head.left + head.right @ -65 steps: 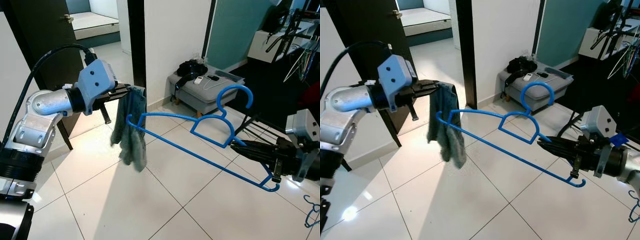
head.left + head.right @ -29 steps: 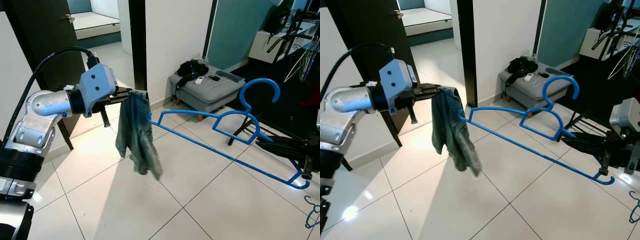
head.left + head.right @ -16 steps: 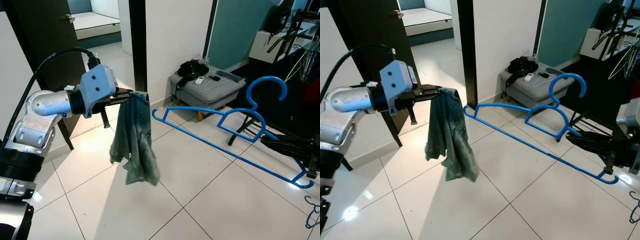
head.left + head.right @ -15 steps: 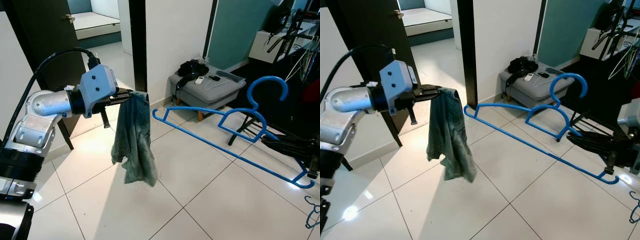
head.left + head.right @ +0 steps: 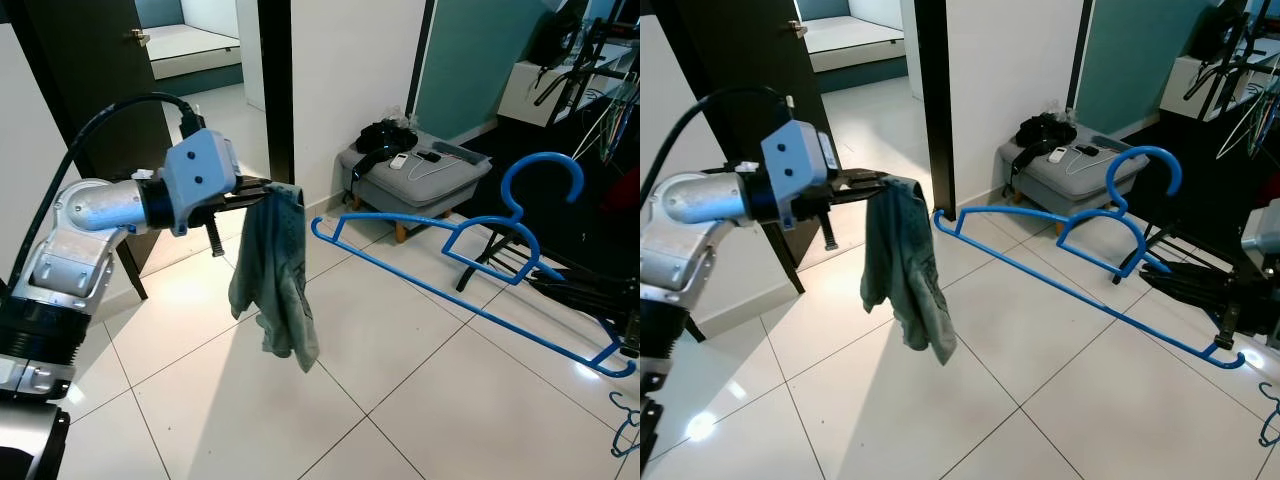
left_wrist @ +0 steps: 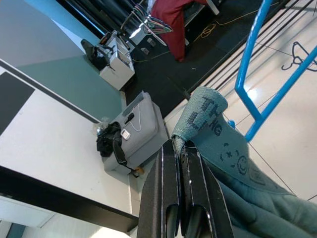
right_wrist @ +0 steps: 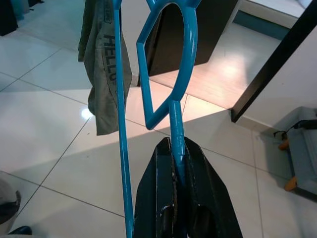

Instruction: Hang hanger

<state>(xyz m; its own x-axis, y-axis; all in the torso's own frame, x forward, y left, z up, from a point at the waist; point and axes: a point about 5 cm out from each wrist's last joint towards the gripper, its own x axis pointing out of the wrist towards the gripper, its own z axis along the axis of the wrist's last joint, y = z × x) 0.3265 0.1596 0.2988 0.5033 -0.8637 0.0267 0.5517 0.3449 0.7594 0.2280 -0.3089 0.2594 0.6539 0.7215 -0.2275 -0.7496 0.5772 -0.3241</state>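
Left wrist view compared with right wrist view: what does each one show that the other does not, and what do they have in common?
The left wrist view alone has the left claw shut on the garment's hem, a grey ottoman carrying a black bag, and red clothing beyond. The right wrist view alone has the right claw shut on the blue hanger near its curved hook, and a dark door. Both share the grey-green garment, the blue hanger and the white tiled floor.

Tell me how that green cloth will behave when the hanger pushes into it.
Probably floppy: the green cloth hangs in loose folds from the left gripper, pinched at one edge. It would likely swing and fold away from the hanger rather than resist.
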